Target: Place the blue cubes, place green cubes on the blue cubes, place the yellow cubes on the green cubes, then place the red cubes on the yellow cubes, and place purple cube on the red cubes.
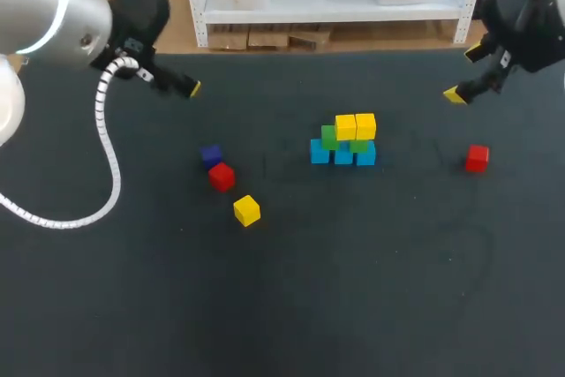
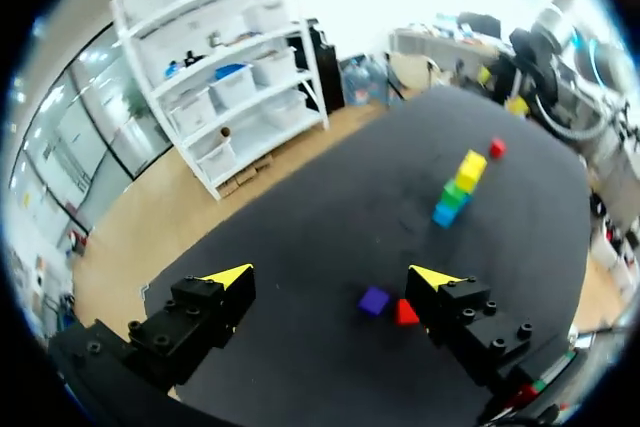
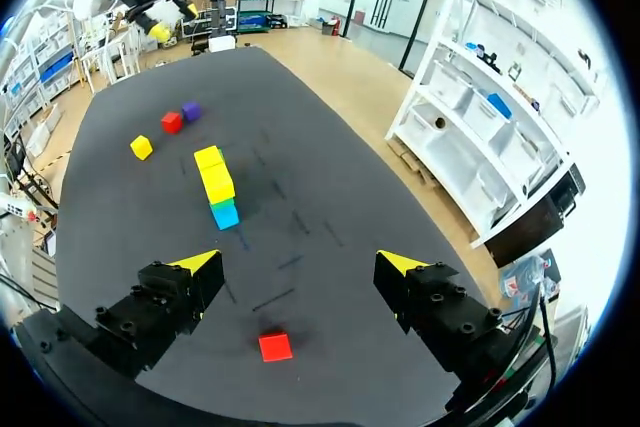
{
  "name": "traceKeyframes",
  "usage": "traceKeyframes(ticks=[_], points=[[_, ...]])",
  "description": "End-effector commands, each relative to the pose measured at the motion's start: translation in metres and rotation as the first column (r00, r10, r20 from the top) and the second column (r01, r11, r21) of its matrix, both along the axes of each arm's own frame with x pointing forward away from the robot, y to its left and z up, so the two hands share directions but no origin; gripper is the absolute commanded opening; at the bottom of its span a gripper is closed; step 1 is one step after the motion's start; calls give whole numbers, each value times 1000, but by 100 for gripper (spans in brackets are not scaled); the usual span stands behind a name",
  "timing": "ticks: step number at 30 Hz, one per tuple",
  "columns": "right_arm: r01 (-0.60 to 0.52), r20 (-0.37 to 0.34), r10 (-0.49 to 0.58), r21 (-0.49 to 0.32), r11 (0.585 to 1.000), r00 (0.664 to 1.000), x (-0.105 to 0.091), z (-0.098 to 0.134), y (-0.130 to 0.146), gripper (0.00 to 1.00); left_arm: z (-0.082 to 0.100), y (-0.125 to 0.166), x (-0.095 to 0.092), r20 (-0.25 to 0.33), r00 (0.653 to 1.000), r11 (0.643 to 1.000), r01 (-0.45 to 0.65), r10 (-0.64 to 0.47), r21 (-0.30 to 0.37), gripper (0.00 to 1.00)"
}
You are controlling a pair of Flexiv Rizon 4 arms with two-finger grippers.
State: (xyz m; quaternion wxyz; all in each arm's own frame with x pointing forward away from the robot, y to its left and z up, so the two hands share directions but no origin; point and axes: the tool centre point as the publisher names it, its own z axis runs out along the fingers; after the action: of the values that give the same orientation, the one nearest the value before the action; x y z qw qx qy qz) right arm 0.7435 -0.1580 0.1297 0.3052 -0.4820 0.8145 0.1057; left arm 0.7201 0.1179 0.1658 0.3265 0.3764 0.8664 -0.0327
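Overhead, loose yellow cube, hidden from left wrist

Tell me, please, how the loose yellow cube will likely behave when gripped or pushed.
The loose yellow cube looks rigid and flat-faced, so it should grip squarely and not roll. Being small, it is probably light; a push likely slides it across the table, not tip it.

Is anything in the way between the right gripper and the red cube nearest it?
Nothing visible. The red cube sits alone under the open right gripper, well apart from the stack.
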Motion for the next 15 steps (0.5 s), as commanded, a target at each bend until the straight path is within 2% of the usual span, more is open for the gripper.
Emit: traceKeyframes(ticks=[1,3,8,9,15], points=[[-3,-1,3,3,1000,1000,0,0,-1,100,9,-12,-27,-64,998,970,15,1,244,100],[-3,-1,3,3,1000,1000,0,0,-1,100,6,-12,-34,-58,998,968,4,11,249,100],[-3,-1,3,3,1000,1000,0,0,-1,100,-4,-13,-45,-90,995,976,-22,42,215,100],[-3,-1,3,3,1000,1000,0,0,-1,100,-8,-15,-47,-83,995,973,-29,49,229,100],[-3,-1,3,3,1000,1000,0,0,-1,100,-30,-26,-66,-142,989,973,5,29,230,100]])
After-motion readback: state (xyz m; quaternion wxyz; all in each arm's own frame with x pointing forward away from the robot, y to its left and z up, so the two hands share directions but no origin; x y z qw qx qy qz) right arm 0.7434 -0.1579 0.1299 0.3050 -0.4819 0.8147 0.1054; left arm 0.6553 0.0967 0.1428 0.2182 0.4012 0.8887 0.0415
